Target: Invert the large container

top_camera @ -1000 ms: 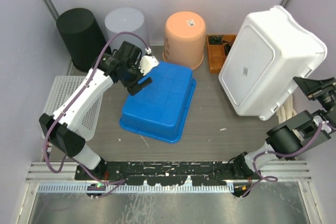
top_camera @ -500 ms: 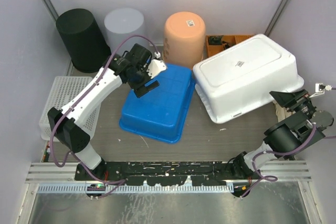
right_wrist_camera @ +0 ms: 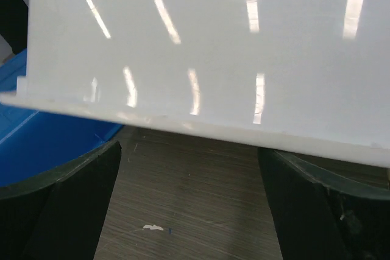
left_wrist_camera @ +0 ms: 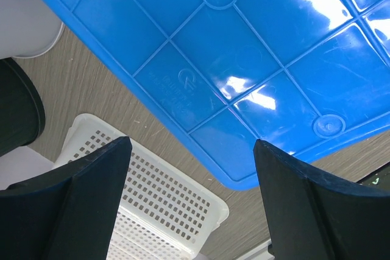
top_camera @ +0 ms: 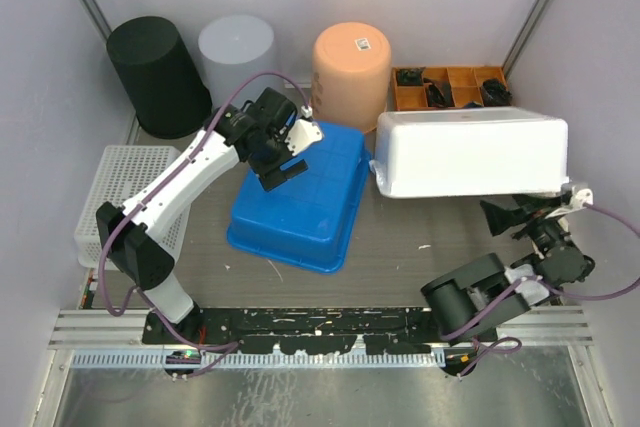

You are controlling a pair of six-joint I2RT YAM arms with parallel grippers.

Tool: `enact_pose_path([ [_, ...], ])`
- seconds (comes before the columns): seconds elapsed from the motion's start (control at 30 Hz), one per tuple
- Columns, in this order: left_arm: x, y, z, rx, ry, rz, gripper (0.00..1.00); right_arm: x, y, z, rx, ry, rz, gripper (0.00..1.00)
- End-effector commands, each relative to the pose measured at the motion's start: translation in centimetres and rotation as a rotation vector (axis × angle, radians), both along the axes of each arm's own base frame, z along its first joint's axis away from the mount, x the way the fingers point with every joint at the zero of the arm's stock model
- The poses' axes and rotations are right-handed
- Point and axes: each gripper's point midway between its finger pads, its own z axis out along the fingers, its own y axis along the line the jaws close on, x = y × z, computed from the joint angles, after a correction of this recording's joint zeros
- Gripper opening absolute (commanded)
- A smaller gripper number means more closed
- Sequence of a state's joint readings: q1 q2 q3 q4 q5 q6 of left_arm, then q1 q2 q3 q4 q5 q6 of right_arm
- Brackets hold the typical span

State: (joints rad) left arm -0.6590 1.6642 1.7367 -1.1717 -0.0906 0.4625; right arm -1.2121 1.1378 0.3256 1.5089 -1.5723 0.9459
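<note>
The large white container (top_camera: 470, 152) lies tipped on its side at the right of the table with its near rim raised and its flat base facing the back, its left end next to the blue tub (top_camera: 300, 197). In the right wrist view its glossy wall (right_wrist_camera: 213, 47) fills the upper half, the rim raised above the table. My right gripper (top_camera: 512, 215) (right_wrist_camera: 189, 205) stands open just in front of that wall, nothing between its fingers. My left gripper (top_camera: 288, 152) (left_wrist_camera: 192, 205) hangs open over the far left part of the upturned blue tub (left_wrist_camera: 244, 59), holding nothing.
A black bin (top_camera: 155, 72), a grey bin (top_camera: 237, 47) and an orange bin (top_camera: 350, 67) stand upside down along the back. An orange compartment tray (top_camera: 450, 87) sits behind the white container. A white perforated basket (top_camera: 120, 182) (left_wrist_camera: 152, 211) lies at the left edge.
The white container tipped over toward the back on the right, its near rim still raised. My right gripper opened, let go of it and drew back toward the near side. The left gripper shifted slightly right.
</note>
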Motion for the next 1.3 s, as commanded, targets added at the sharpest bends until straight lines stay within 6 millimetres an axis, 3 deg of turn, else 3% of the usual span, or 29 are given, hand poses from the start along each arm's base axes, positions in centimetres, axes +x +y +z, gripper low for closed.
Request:
enact_pose_path([
  [0.0, -0.3, -0.1, 1.3, -0.019, -0.03, -0.01, 0.84, -1.3, 3.0, -0.1, -0.391, -0.107, 0.041, 1.0],
  [0.17, -1.1, 0.3, 1.3, -0.017, -0.023, -0.013, 0.84, -2.3, 4.7, -0.3, -0.492, -0.136, 0.013, 1.0],
  [0.43, -2.5, 1.0, 1.6, -0.022, -0.021, -0.02, 0.84, -3.1, 6.8, 1.5, -0.412, -0.108, 0.005, 1.0],
  [0.5, -2.7, 1.1, 1.7, -0.026, -0.025, -0.019, 0.84, -2.8, 6.2, 3.5, -0.392, -0.114, 0.011, 1.0],
  [0.53, -2.7, 1.2, 1.7, -0.027, -0.024, -0.018, 0.84, -2.6, 5.8, 4.2, -0.273, -0.085, 0.012, 1.0],
  [0.6, -2.9, 1.0, 1.7, -0.039, -0.018, -0.014, 0.84, -1.9, 4.0, 6.6, -0.237, -0.082, -0.059, 1.0],
  [0.63, -3.0, 0.9, 1.7, -0.047, -0.014, -0.011, 0.84, -1.4, 2.7, 7.7, -0.311, -0.085, -0.107, 1.0],
  [0.7, -3.0, 0.8, 1.8, -0.06, -0.014, -0.005, 0.84, 0.9, 0.9, 10.5, -0.274, -0.055, -0.155, 1.0],
  [0.73, -2.9, 0.8, 1.8, -0.061, -0.02, 0.0, 0.84, 3.5, -1.1, 11.6, -0.225, -0.049, -0.259, 1.0],
  [0.8, -2.6, 0.8, 1.9, -0.064, -0.028, 0.008, 0.85, 7.9, -1.6, 11.9, -0.272, -0.015, -0.319, 1.0],
  [0.87, -2.0, 1.1, 2.0, -0.069, -0.038, 0.03, 0.85, 13.0, -0.4, 11.8, -0.314, 0.062, -0.336, 1.0],
  [0.9, -1.5, 1.3, 2.0, -0.078, -0.045, 0.047, 0.85, 15.6, 0.6, 13.4, -0.356, 0.075, -0.35, 1.0],
  [0.93, -1.0, 1.8, 2.1, -0.086, -0.056, 0.073, 0.85, 18.1, 2.5, 11.7, -0.394, 0.151, -0.332, 1.0],
  [0.97, -0.3, 2.5, 2.1, -0.096, -0.065, 0.11, 0.85, 20.2, 3.7, 13.8, -0.429, 0.137, -0.363, 1.0],
  [1.07, 2.3, 6.5, 2.8, -0.165, -0.132, 0.296, 0.83, 25.0, 7.9, 15.8, -0.466, 0.112, -0.352, 1.0],
  [1.17, 4.9, 13.1, 6.2, -0.238, -0.394, 0.594, 0.81, 27.3, 10.4, 17.3, -0.359, 0.099, -0.283, 1.0],
  [1.2, 5.0, 15.5, 7.8, -0.258, -0.487, 0.682, 0.82, 27.4, 11.0, 17.5, -0.312, 0.111, -0.271, 1.0],
  [1.27, 3.3, 19.1, 11.1, -0.323, -0.611, 0.795, 0.83, 27.2, 11.7, 17.2, -0.238, 0.169, -0.333, 1.0],
])
